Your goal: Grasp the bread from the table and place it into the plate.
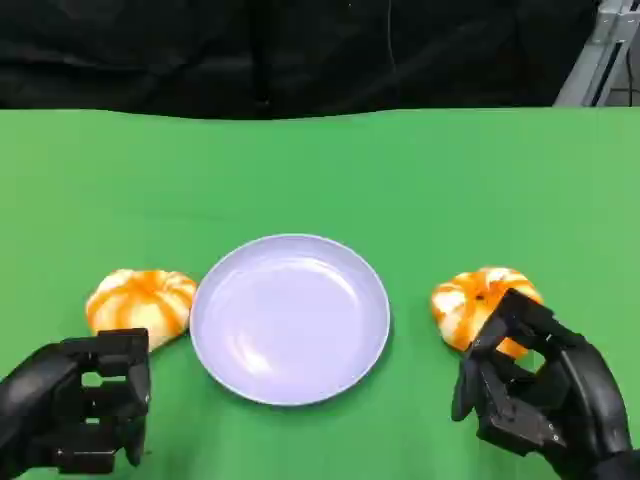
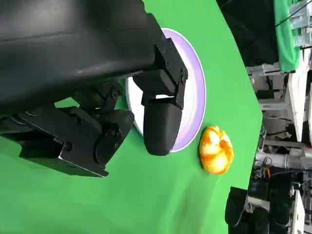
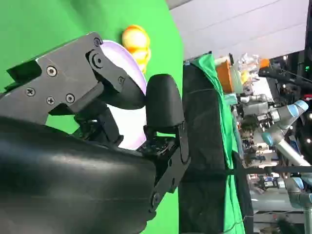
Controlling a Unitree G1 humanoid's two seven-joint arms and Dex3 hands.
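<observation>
Right now, at the lower left of the head view, the left robot hand (image 1: 85,415) hangs over the green tabletop (image 1: 320,170) with its fingers curled partly inward and nothing between them. Just above it, toward the left edge, lies an orange-and-white striped bread roll (image 1: 140,303), near the hand but apart from it.

At the centre sits the pale lilac plate (image 1: 290,318), bare inside, with the left roll almost touching its rim.

Further right, a second bread roll (image 1: 478,303) of the same colouring rests on the cloth just beside the plate. The right robot hand (image 1: 530,395) comes in from the lower right corner, its fingers curled closed and its upper fingertips overlapping the roll's lower right side; I cannot tell whether they touch it, and the hand does not hold it.

Behind the tabletop, across the top of the frame, hangs a black curtain (image 1: 280,50).
</observation>
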